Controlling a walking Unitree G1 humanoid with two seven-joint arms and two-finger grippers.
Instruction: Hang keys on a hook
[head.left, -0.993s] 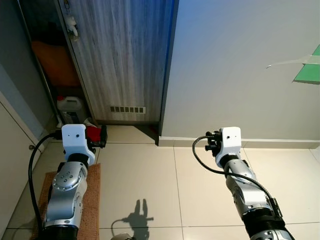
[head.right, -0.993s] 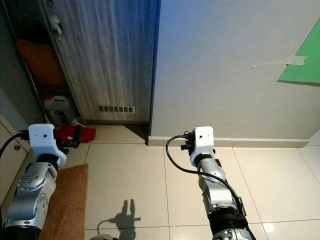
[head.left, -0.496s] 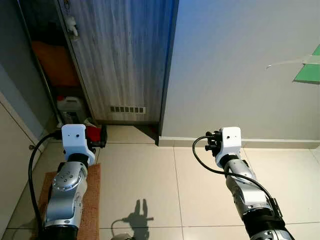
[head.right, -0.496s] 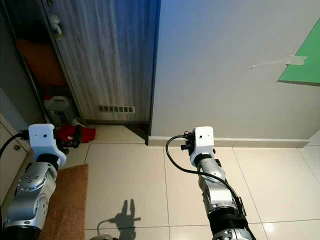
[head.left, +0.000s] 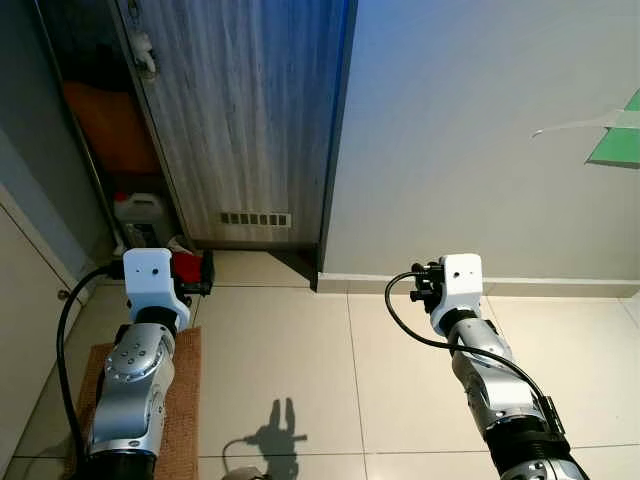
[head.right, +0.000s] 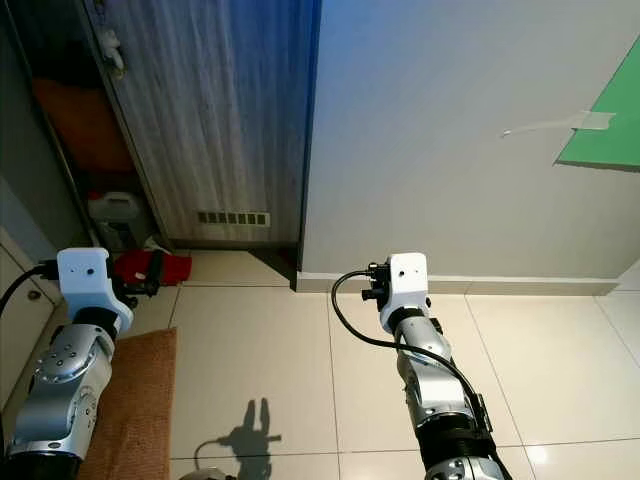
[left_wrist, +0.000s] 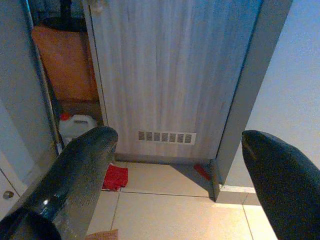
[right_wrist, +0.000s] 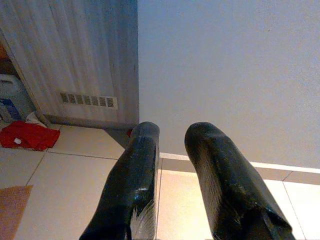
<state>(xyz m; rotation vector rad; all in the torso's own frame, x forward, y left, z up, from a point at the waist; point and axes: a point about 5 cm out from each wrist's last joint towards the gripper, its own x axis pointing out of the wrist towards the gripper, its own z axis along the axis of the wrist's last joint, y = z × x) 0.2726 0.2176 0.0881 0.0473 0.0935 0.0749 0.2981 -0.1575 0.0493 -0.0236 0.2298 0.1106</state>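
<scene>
Both arms are raised in front of me, over a tiled floor. My left gripper (left_wrist: 177, 145) is open, its two black fingers (left_wrist: 85, 165) far apart and nothing between them; it points at a grey wood-grain cabinet door (head.left: 250, 110). My right gripper (right_wrist: 170, 132) is partly open, its fingers (right_wrist: 142, 150) side by side with a thin gap in which nothing is seen. It points at the foot of a plain white wall (head.left: 470, 130). In the head views the left gripper (head.left: 203, 272) is at lower left and the right gripper (head.left: 424, 281) at lower right.
A red cloth (head.right: 150, 268) and a white jug (head.left: 138, 208) lie by the open cupboard at left. A brown mat (head.left: 185, 400) is under the left arm. Green paper (head.right: 610, 110) is taped on the wall at right. A skirting board (head.left: 560, 287) runs along the wall.
</scene>
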